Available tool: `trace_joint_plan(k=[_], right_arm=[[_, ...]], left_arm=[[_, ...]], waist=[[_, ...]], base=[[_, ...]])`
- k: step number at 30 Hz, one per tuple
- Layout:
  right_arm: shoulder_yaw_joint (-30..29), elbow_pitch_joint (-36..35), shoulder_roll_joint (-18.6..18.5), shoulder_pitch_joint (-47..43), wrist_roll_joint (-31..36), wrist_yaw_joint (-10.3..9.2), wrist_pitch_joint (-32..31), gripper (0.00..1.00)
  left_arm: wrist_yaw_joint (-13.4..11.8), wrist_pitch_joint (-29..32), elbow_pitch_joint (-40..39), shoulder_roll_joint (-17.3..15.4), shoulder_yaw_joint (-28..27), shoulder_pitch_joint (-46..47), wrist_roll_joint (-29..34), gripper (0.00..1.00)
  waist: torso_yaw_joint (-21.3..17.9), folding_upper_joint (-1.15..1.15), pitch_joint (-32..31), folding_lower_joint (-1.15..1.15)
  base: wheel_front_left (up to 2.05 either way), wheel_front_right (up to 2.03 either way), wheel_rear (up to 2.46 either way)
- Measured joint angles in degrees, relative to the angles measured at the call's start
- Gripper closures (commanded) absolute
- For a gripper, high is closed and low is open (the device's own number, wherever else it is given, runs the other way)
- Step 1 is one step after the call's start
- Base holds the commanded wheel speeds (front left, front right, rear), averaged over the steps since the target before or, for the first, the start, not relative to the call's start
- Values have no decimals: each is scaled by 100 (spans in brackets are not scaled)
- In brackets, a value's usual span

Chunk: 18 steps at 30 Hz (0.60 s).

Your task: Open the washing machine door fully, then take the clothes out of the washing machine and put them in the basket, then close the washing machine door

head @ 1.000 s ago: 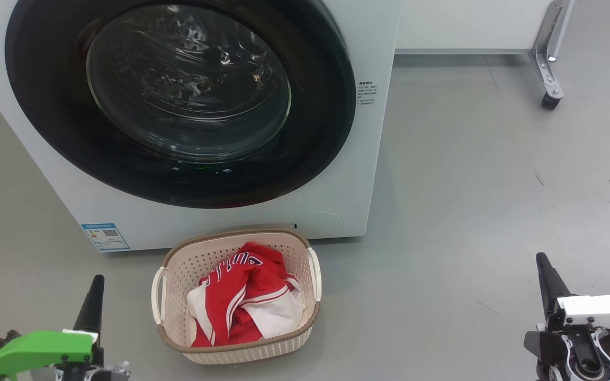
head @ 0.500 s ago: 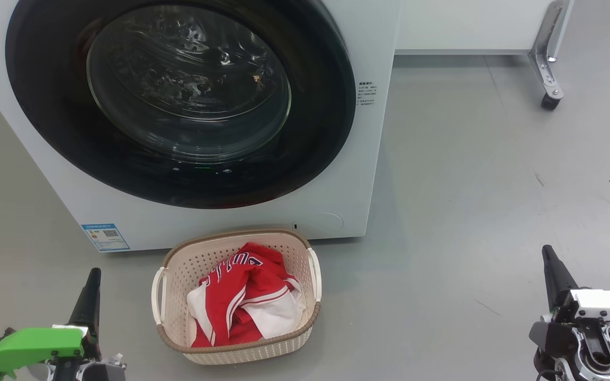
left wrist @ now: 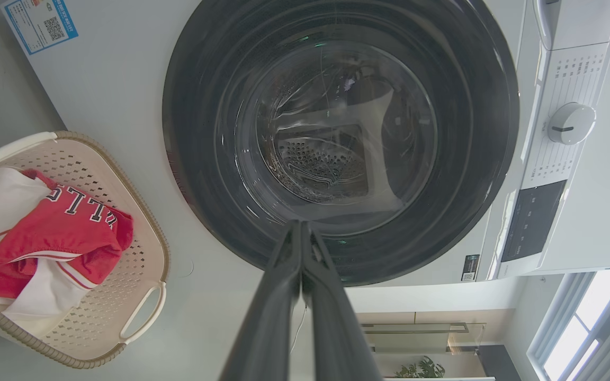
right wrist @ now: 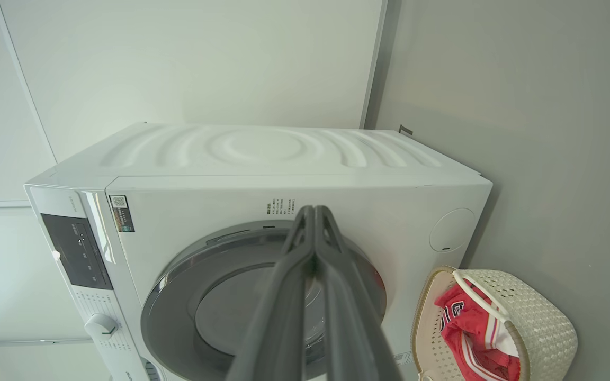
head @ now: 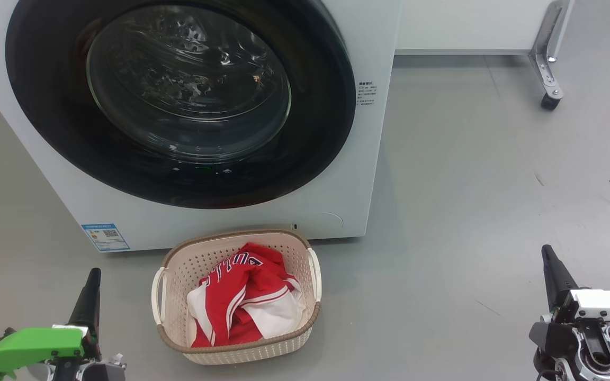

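Note:
The washing machine [head: 368, 159] stands ahead with its round black-ringed door [head: 178, 100] lying flush against its front, glass bowl in the middle. On the floor before it sits the cream basket [head: 178, 264] holding red and white jerseys [head: 244, 299]. My left gripper [head: 93, 278] rests low at the lower left, left of the basket, fingers pressed together and holding nothing; in the left wrist view its tips [left wrist: 301, 227] point at the door [left wrist: 337, 137]. My right gripper [head: 547, 254] sits at the lower right, far from the basket, shut and empty [right wrist: 314, 214].
Grey floor spreads to the right of the machine. A metal leg on a caster [head: 548, 98] stands at the back right under a white panel. A blue label sticker [head: 105, 236] marks the machine's lower left front. The control panel and dial [left wrist: 570, 124] show beside the door.
Over the last second both grippers shifted a little: the left rose slightly, the right moved up and to the right. Nothing has moved in the last half second.

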State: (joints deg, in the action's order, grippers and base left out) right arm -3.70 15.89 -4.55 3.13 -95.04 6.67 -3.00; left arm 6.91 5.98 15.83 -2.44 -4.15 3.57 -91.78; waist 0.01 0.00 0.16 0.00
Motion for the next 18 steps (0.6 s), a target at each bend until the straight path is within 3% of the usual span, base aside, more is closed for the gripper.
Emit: trace_joint_plan(k=[18], right_arm=[[-8, 7, 1, 0, 0, 26, -24, 100]], left_arm=[[0, 0, 0, 2, -3, 0, 0, 100]], waist=[[0, 0, 0, 0]], base=[[0, 0, 0]])
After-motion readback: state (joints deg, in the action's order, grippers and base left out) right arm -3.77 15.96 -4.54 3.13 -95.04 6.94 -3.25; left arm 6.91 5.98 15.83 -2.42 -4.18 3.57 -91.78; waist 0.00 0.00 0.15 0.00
